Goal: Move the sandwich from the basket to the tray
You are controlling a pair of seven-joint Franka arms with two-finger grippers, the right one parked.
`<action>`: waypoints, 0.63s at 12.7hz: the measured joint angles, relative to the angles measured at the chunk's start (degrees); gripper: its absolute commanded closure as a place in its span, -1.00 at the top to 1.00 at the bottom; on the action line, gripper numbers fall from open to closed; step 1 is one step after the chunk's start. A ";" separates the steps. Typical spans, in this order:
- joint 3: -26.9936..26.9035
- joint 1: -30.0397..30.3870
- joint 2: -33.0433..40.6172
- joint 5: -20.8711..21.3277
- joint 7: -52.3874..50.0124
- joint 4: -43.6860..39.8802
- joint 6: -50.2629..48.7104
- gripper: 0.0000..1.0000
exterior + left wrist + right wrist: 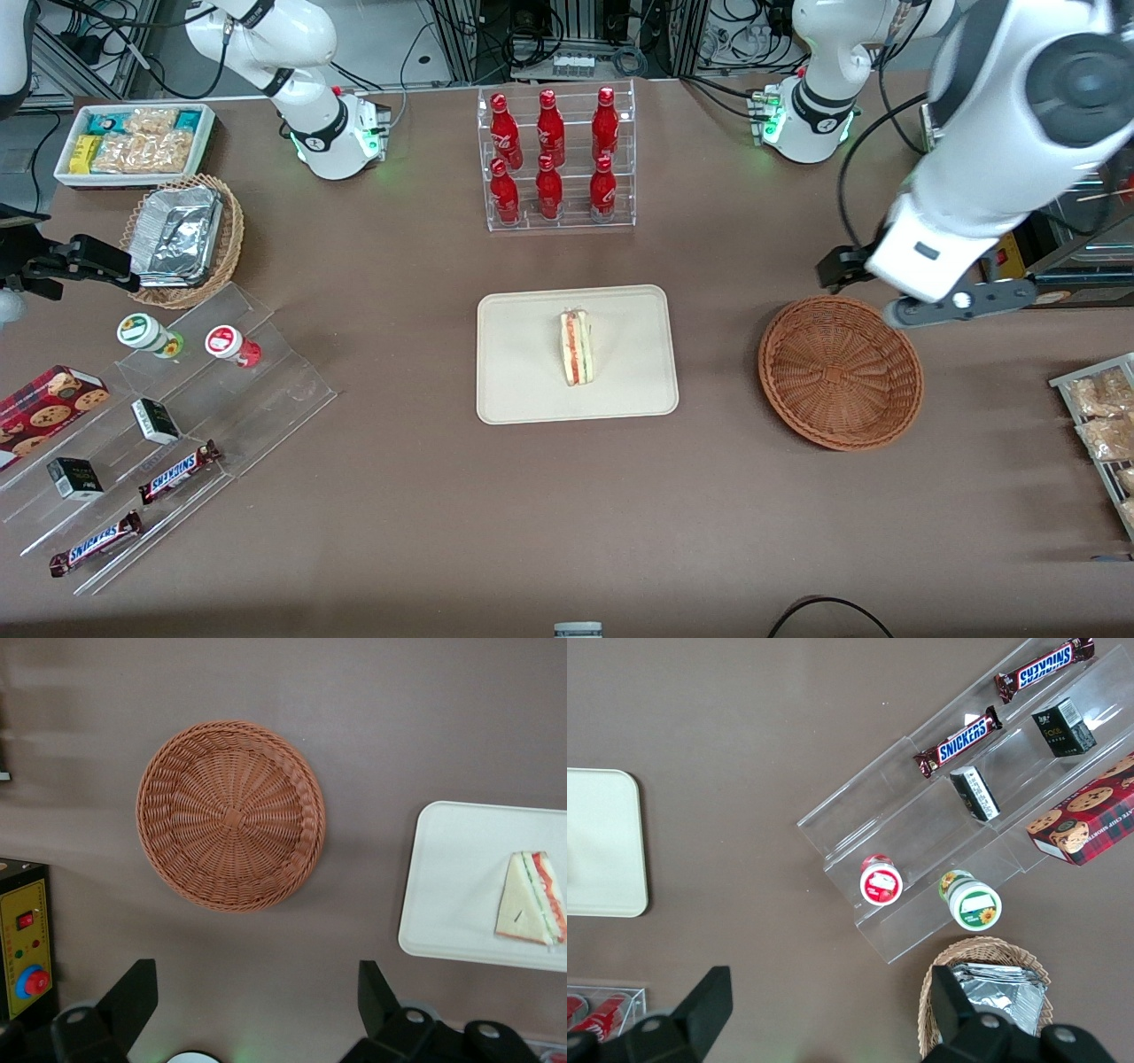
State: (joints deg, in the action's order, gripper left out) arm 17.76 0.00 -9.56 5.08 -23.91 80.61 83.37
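Left arm raised; end effector (257,1010) fingers spread wide, holding nothing.

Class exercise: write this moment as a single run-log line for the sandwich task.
sandwich: on tray | basket: holds nothing | claw: open, holding nothing, raised above the table beside basket | task: looks complete

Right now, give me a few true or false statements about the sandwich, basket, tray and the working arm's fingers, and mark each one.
1. The sandwich lies on the tray. True.
2. The basket holds the sandwich. False: it is empty.
3. The gripper is shut on the sandwich. False: its fingers are open and hold nothing, above the table beside the basket.
4. Basket and tray touch. False: bare table separates them.
5. Red bottles stand in a clear rack. True.
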 measured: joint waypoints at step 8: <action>-6.26 1.39 2.86 -1.07 10.57 1.09 -0.51 1.00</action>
State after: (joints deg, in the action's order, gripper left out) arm 11.50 1.39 -6.70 4.01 -13.35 81.70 82.86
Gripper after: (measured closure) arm 0.000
